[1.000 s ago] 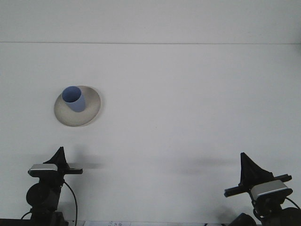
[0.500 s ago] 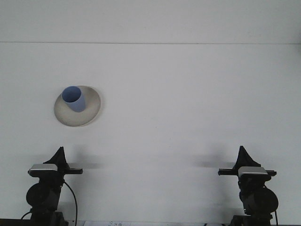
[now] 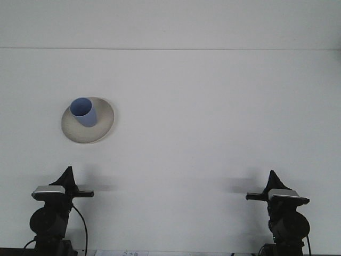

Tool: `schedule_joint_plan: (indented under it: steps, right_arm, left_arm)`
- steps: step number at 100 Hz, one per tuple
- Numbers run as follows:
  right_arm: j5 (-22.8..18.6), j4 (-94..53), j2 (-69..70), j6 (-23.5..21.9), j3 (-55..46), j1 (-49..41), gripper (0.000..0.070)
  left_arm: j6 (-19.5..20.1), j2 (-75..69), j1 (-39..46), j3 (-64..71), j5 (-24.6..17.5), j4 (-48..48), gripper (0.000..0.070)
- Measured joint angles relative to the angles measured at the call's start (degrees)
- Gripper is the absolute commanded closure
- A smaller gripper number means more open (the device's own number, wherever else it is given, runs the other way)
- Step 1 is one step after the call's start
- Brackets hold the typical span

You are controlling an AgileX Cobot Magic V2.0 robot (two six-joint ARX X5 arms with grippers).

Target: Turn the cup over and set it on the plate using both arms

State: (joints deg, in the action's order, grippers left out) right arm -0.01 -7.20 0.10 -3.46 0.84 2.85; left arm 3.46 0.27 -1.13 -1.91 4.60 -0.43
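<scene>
Blue cup point(image 3: 84, 112), plain off-white plate point(image 3: 101, 128), plain white table point(image 3: 213, 117), black grippers with silver-grey camera housings

A robot test bench or lab setup is suggested rather than a home or kitchen. A plain white desk point(image 3: 213, 117) is seen filling nearly the whole front view, bare of any household clutter, with a thin seam line running across its far part. Two black robot arms, the left arm point(image 3: 51, 213) and the right arm point(image 3: 286, 216), are mounted at the near edge, each fitted with a silver camera module, and a black cable point(image 3: 82, 226) is looped beside the left one. Only a pale plate point(image 3: 101, 130) with a blue cup point(image 3: 84, 112) on it is laid out, as staged props.
</scene>
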Motion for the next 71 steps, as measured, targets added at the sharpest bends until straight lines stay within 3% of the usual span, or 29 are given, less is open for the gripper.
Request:
schedule_joint_plan:
  steps: [71]
  right_arm:
    - [0.0, 1.16, -0.02, 0.0, 0.0, 0.0, 0.0694]
  left_arm:
    - [0.0, 0.0, 0.0, 0.0, 0.0, 0.0, 0.0688]
